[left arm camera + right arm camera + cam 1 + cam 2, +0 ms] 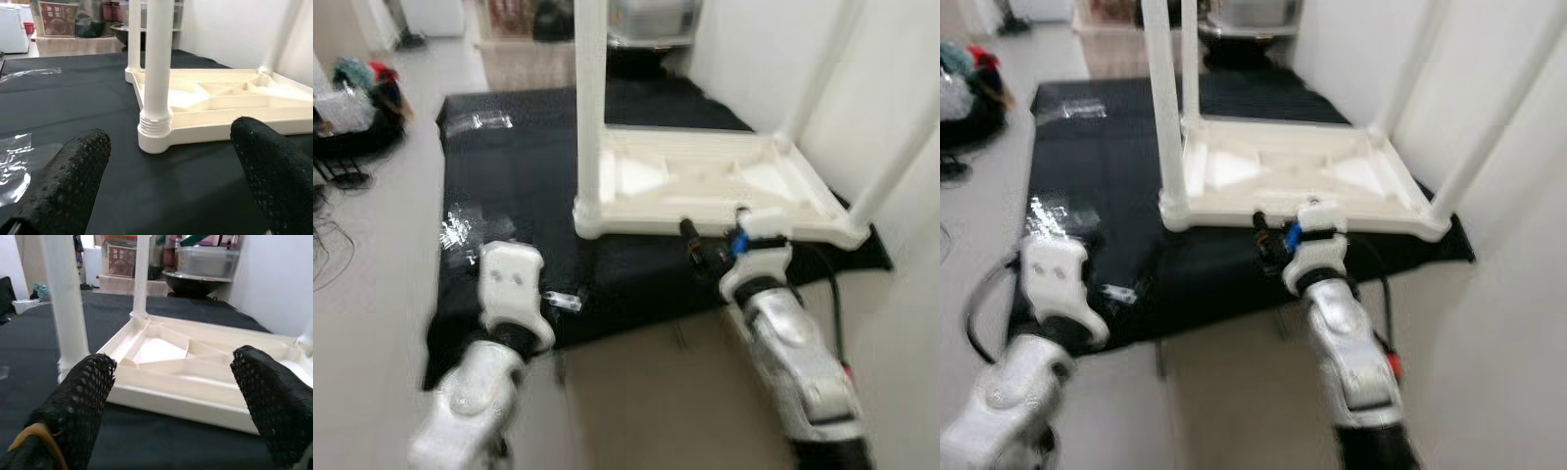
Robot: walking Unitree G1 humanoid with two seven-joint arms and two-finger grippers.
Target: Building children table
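Plastic wrap (pixel 460 233): crumpled clear scraps on the left part of the mat, probably packaging from the parts; another strip farther back.
Left gripper (pixel 166 196): low over the near-left of the mat, aimed at the near leg; fingers (pixel 68 186) spread wide, holding nothing, touching nothing; apart from the table.
Black mat (pixel 529 176): spread over a raised table as a work surface, likely to guard the white plastic from scuffs.
Children table (pixel 705 181): upside down on the mat beside the wall, ribbed underside up; placed so for fitting legs into the corner sockets.
Near leg (pixel 591 108): upright in the near-left corner socket, threaded collar seated at the base; the other three legs also standing.
Right gripper (pixel 181 382): just before the near edge of the tabletop, facing it; fingers wide apart, empty; contact with the edge not clear.
Stage: by appearance all legs in; turning upright likely remaining.
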